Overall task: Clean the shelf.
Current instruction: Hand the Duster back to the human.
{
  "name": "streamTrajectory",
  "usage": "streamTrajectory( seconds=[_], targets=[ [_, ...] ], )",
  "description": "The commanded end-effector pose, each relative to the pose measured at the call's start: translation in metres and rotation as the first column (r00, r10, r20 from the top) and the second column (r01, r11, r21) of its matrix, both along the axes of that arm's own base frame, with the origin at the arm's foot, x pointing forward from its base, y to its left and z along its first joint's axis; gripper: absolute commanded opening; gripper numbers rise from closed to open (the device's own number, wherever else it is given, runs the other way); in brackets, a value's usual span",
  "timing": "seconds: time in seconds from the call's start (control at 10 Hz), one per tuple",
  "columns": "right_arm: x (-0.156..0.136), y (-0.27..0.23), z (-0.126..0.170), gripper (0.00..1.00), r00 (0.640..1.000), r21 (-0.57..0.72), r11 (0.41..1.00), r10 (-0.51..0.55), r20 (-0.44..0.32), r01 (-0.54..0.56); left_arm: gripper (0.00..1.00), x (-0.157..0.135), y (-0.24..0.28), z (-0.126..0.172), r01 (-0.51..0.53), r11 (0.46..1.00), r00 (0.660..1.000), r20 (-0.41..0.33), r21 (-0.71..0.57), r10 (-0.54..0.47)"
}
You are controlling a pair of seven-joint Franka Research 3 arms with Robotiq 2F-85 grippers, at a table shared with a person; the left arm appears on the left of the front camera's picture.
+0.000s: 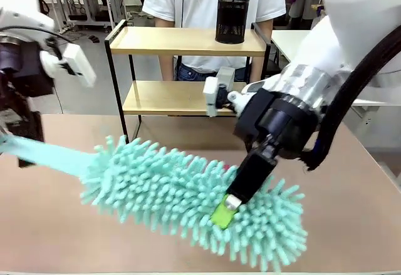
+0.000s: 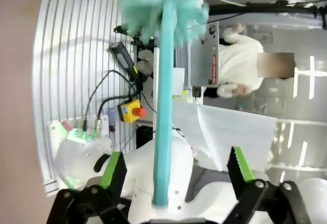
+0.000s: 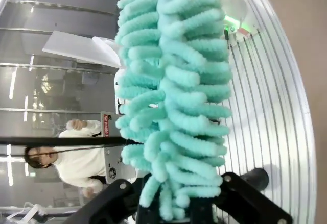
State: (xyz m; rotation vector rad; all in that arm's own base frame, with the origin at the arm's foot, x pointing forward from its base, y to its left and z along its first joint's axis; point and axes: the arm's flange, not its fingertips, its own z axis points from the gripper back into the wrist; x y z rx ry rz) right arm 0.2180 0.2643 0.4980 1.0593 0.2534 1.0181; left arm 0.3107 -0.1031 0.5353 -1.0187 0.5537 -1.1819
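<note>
1. The right gripper (image 1: 227,211) is clenched on the fluffy head of the teal microfibre duster (image 1: 188,193). In the right wrist view the chenille strands bulge out between its fingers (image 3: 245,193), so the hold is on soft pile, not on anything rigid.
2. The left gripper (image 2: 176,170) is released: its green-padded fingers (image 2: 113,169) stand wide on either side of the duster's handle (image 2: 164,106) without touching it. Whether the handle rests on anything else there I cannot tell.
3. The shelf (image 1: 188,42) stands at the far edge of the counter (image 1: 50,225), in front of a person. A black mesh pen cup (image 1: 232,19) sits on its top board, towards the robot's right; the lower board (image 1: 166,96) looks bare.
4. To do this step well, I judge that the left fingers should grip the handle firmly before the right lets go, since a grip on the pile can slip or twist.
5. Carry the head over the raised side rail, not through it, then sweep along each board.
6. Work around the pen cup, or it may tip.
</note>
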Motion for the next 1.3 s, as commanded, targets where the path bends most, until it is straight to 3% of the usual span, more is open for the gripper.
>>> streamTrajectory(
  seconds=[0.0, 0.1, 0.2, 0.3, 0.4, 0.5, 0.6, 0.7, 0.8, 0.9, 1.0, 1.1, 1.2],
  targets=[
    [0.018, -0.076, 0.030, 0.00, 0.995, 0.090, 0.991, -0.096, -0.032, 0.098, 1.00, -0.008, 0.074, 0.016, -0.193, 0.978, 0.981, -0.005, -0.075, 0.193],
    [0.033, -0.120, 0.041, 0.00, 0.967, 0.150, 0.956, -0.250, -0.043, 0.254, 1.00, -0.003, 0.115, 0.015, -0.432, 0.893, 0.900, 0.008, -0.125, 0.436],
    [0.044, -0.162, 0.046, 0.00, 0.930, 0.254, 0.895, -0.363, -0.062, 0.366, 1.00, 0.001, 0.151, 0.009, -0.529, 0.805, 0.845, -0.086, -0.267, 0.527],
    [0.052, -0.206, 0.047, 0.00, 0.870, 0.362, 0.795, -0.479, -0.116, 0.486, 1.00, 0.009, 0.182, -0.005, -0.729, 0.612, 0.671, -0.145, -0.307, 0.727],
    [0.057, -0.244, 0.044, 0.00, 0.787, 0.430, 0.668, -0.580, -0.209, 0.607, 1.00, 0.017, 0.197, -0.019, -0.840, 0.435, 0.509, -0.195, -0.324, 0.838],
    [0.067, -0.278, 0.033, 0.00, 0.677, 0.443, 0.534, -0.682, -0.278, 0.720, 1.00, 0.030, 0.204, -0.032, -0.870, 0.340, 0.445, -0.271, -0.357, 0.854],
    [0.079, -0.303, 0.018, 0.00, 0.595, 0.421, 0.444, -0.717, -0.363, 0.791, 1.00, 0.041, 0.205, -0.045, -0.886, 0.290, 0.408, -0.311, -0.361, 0.858],
    [0.099, -0.325, -0.007, 0.00, 0.436, 0.324, 0.319, -0.802, -0.408, 0.891, 1.00, 0.054, 0.206, -0.060, -0.887, 0.268, 0.400, -0.338, -0.375, 0.852],
    [0.115, -0.339, -0.031, 0.00, 0.363, 0.275, 0.258, -0.805, -0.469, 0.926, 1.00, 0.063, 0.205, -0.071, -0.889, 0.237, 0.393, -0.386, -0.392, 0.834],
    [0.131, -0.353, -0.058, 0.00, 0.307, 0.216, 0.225, -0.795, -0.523, 0.950, 1.00, 0.070, 0.203, -0.076, -0.901, 0.245, 0.396, -0.449, -0.358, 0.801],
    [0.145, -0.360, -0.088, 0.00, 0.261, 0.121, 0.233, -0.812, -0.521, 0.965, 1.00, 0.058, 0.226, -0.074, -0.914, 0.248, 0.363, -0.372, -0.322, 0.855],
    [0.155, -0.361, -0.113, 0.00, 0.291, 0.085, 0.294, -0.786, -0.545, 0.952, 1.00, 0.058, 0.226, -0.074, -0.914, 0.248, 0.363, -0.372, -0.322, 0.855],
    [0.162, -0.358, -0.135, 0.00, 0.297, 0.058, 0.324, -0.765, -0.572, 0.944, 1.00, 0.058, 0.226, -0.074, -0.914, 0.248, 0.363, -0.372, -0.322, 0.855]
  ],
)
